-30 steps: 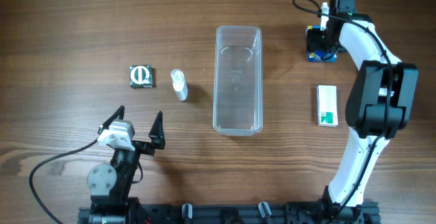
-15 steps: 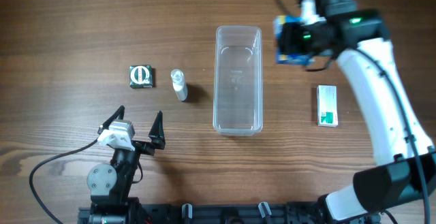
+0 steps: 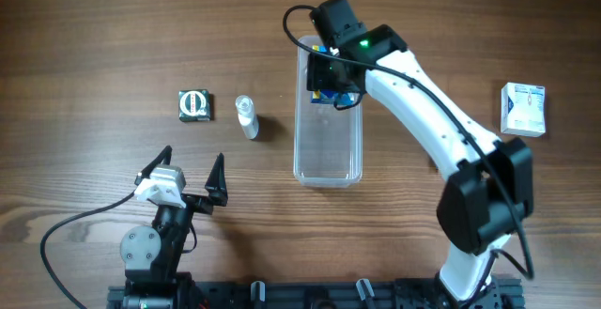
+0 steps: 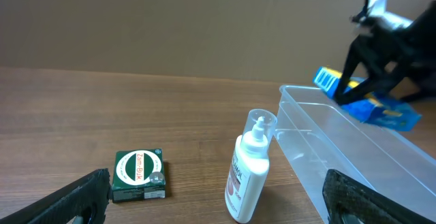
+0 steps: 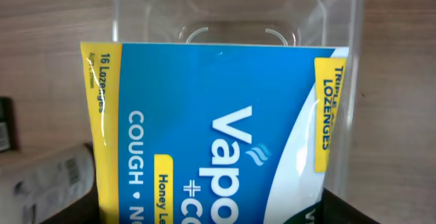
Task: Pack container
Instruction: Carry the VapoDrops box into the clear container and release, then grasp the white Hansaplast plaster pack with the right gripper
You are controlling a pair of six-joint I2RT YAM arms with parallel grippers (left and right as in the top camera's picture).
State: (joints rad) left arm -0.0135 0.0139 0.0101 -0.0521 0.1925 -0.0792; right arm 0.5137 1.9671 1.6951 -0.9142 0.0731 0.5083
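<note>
The container is a long clear plastic bin standing at the table's middle; apart from the box hanging over its far end, nothing shows inside it. My right gripper is shut on a blue and yellow cough lozenge box and holds it over the container's far end. In the right wrist view the lozenge box fills the frame, with the container's end wall behind it. The left wrist view shows the container and the held box. My left gripper is open and empty near the front left.
A small white bottle lies left of the container, and a green box lies further left. Both show in the left wrist view, bottle and green box. A white box sits at the far right.
My right arm has swung left, carrying the blue lozenge box from the far right to over the container's far end. The left arm has not moved.
</note>
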